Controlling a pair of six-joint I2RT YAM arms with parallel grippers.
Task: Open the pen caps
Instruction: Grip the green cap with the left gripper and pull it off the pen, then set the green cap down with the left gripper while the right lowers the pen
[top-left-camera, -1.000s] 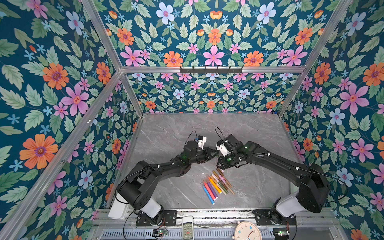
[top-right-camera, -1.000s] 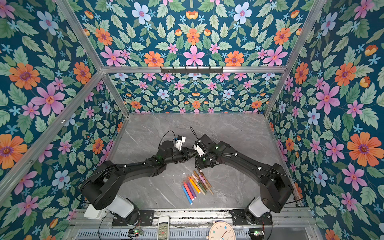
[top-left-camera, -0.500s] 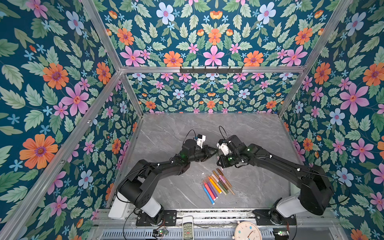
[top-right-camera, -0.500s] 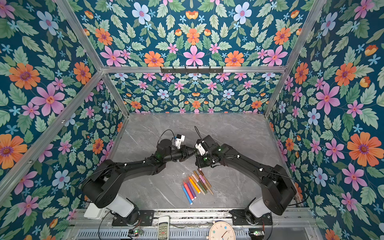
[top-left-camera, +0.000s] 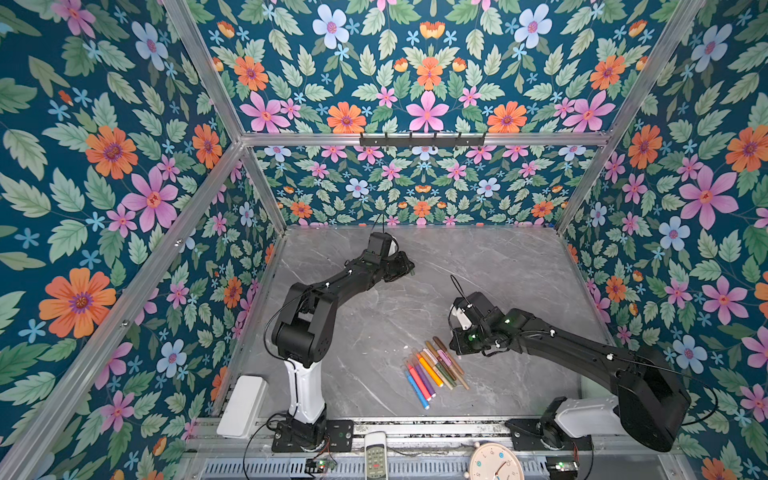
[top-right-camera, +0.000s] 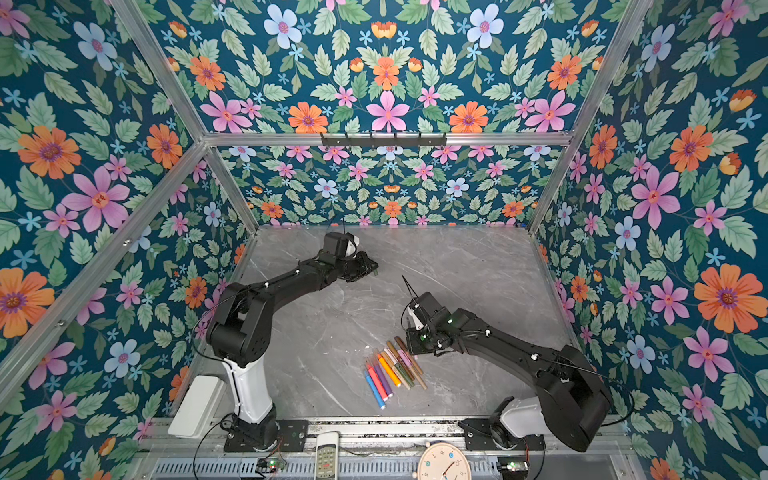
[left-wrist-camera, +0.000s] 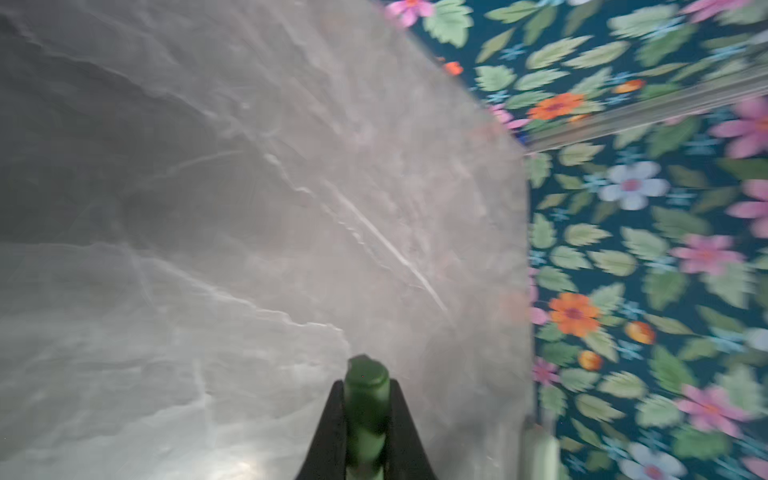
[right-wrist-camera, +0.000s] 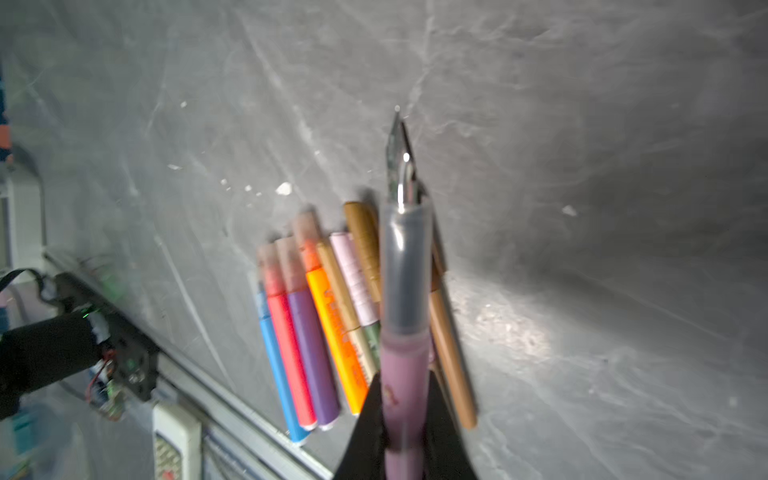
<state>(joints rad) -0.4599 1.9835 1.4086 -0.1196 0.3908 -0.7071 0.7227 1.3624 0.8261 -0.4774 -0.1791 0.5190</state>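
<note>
Cap (left-wrist-camera: 366, 395), green, sits pinched in left gripper (left-wrist-camera: 366, 388), well apart from pen row (top-left-camera: 432, 370); right gripper (right-wrist-camera: 404, 386) clamps uncapped pen (right-wrist-camera: 405, 282) just beside it.

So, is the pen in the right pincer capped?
No, the pink pen in the right pincer shows a bare metal nib.

Grey marble-look tabletop (top-left-camera: 498, 257) — row of pens (top-left-camera: 432, 369) laid side by side, touching, near front edge; white flecks (right-wrist-camera: 284, 188) scattered just beside.

A remote (top-left-camera: 376, 455) and a clock (top-left-camera: 496, 463) sit at the front edge, a white box (top-left-camera: 243, 405) further left; floral walls (top-left-camera: 104, 166) surround.
</note>
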